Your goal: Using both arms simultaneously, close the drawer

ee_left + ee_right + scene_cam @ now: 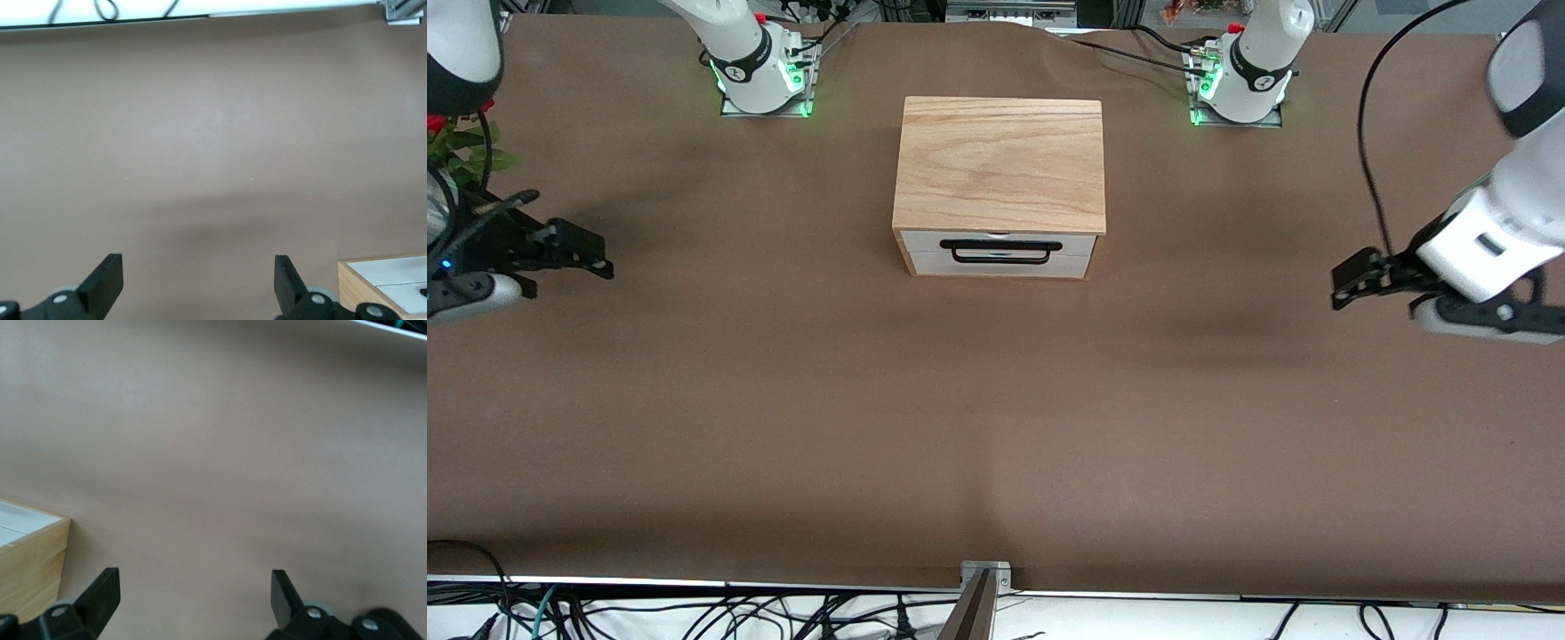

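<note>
The drawer (996,264) shows its white front and black bar handle (1000,252), sitting flush in the wooden box casing (1000,164) at the table's middle. My left gripper (1344,283) hangs open over bare table toward the left arm's end, well apart from the casing. My right gripper (598,258) hangs open over bare table toward the right arm's end. In the left wrist view the open gripper (198,267) holds nothing, and a corner of the casing (353,293) shows at the edge. The right wrist view has its gripper (193,583) open and a casing corner (30,570) too.
Brown table surface (996,427) spreads around the box. The arm bases (760,76) (1240,84) stand at the edge farthest from the front camera. A green plant (463,151) sits by the right arm's end. Cables lie past the nearest table edge (694,587).
</note>
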Controlling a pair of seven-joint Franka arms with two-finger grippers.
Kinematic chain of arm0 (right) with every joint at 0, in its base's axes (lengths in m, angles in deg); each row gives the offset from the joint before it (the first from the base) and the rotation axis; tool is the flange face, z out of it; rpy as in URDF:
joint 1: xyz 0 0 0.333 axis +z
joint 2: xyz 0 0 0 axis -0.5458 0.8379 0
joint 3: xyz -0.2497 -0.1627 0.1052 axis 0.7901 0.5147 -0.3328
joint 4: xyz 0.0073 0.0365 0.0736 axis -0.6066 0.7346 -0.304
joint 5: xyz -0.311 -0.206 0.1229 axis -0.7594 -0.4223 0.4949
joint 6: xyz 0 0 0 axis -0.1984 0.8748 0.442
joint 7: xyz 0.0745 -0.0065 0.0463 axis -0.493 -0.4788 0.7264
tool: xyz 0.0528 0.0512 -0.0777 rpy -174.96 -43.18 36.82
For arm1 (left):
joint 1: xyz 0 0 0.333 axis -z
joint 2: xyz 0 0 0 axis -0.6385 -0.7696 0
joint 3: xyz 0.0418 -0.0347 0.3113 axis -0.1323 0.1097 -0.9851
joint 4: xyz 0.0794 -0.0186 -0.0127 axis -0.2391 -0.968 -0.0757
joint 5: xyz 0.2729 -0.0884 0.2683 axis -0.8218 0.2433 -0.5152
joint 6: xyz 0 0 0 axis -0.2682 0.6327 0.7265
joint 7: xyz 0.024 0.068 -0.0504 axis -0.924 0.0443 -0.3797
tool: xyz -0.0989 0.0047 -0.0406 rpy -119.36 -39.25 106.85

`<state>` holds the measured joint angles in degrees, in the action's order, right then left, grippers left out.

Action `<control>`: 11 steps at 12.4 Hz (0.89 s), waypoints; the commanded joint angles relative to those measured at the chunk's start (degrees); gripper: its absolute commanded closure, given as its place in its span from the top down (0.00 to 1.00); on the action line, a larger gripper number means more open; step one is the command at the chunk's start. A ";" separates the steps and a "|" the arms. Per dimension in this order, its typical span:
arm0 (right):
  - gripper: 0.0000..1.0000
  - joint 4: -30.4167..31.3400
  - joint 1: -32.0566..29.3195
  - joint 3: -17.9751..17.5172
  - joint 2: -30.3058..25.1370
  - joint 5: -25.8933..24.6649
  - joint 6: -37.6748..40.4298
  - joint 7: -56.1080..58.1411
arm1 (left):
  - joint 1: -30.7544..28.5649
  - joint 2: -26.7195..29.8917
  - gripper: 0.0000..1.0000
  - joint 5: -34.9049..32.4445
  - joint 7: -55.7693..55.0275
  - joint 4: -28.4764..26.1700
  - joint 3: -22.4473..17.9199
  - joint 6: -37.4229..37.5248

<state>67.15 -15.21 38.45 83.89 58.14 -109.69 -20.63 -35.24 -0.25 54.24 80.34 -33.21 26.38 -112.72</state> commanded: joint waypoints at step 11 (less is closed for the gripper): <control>1.00 12.09 1.28 -2.24 -10.60 -6.65 -0.46 -5.43 | 0.74 8.74 1.00 -1.35 0.09 -10.32 -1.02 4.09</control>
<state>78.32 -14.23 36.54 74.33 52.59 -109.68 -25.95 -33.93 8.09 54.24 80.32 -44.50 24.56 -110.14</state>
